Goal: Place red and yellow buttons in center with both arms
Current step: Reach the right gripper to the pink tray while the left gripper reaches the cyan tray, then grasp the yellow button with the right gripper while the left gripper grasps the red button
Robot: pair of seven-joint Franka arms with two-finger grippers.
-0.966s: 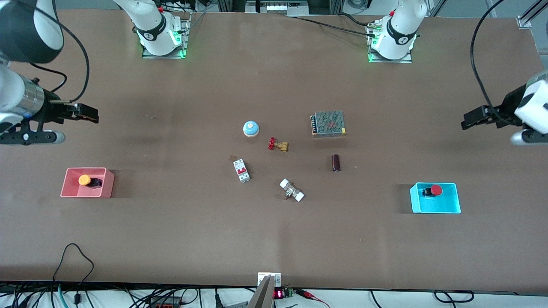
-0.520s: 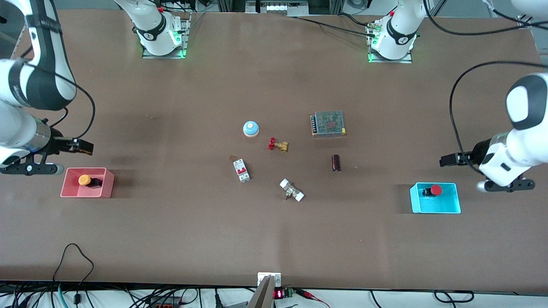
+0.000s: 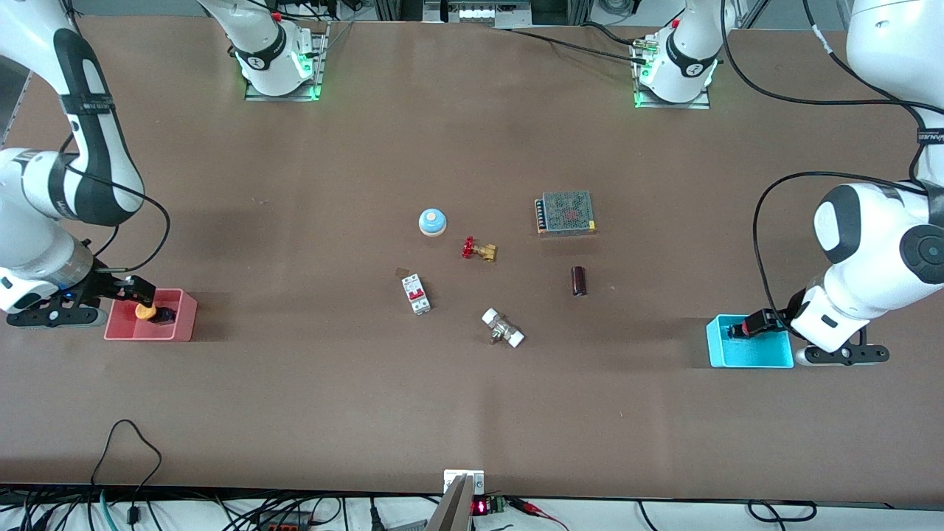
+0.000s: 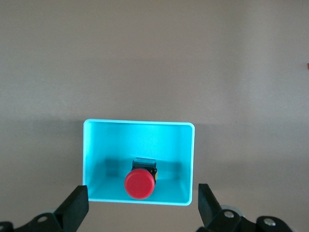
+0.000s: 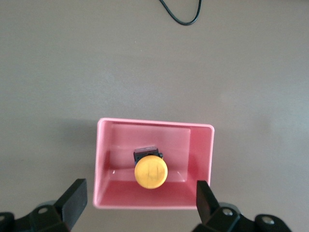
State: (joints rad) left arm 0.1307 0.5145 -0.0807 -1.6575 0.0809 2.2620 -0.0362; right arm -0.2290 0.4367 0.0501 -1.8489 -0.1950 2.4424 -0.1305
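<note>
The red button [image 4: 140,183] sits in the cyan bin [image 4: 90,159] at the left arm's end of the table, its black body against the bin floor and its cap toward the wall closest to the wrist camera. The left gripper [image 4: 141,209] hangs over that bin with its fingers [image 4: 75,207] spread wide, but narrower than the bin itself; in the left wrist view the cap lies midway between the two fingertips, touching neither. From the front view the gripper [image 3: 754,324] covers most of the button, so only the black body and part of the red cap show past it.

The yellow button [image 5: 150,172] sits in the pink bin [image 5: 102,164] at the right arm's end of the table. The right gripper [image 5: 140,200] hangs over this bin, fingers [image 5: 73,195] likewise spread wide, but narrower than the bin (neither pad meets the button or the plastic). The cap lies between the fingertips, a little toward one of them rather than dead centre. In the front view the gripper [image 3: 140,291] overlaps the bin's rim [image 3: 184,317] and the yellow cap [image 3: 144,312] peeks out just beneath it.

The middle of the brown table [image 3: 332,398] holds other parts, well apart from both bins: a blue button [image 3: 432,221], a brass valve [image 3: 479,250], a breaker [image 3: 416,293], a white fitting [image 3: 503,328], a dark cylinder [image 3: 579,281] and a mesh box [image 3: 566,213].
</note>
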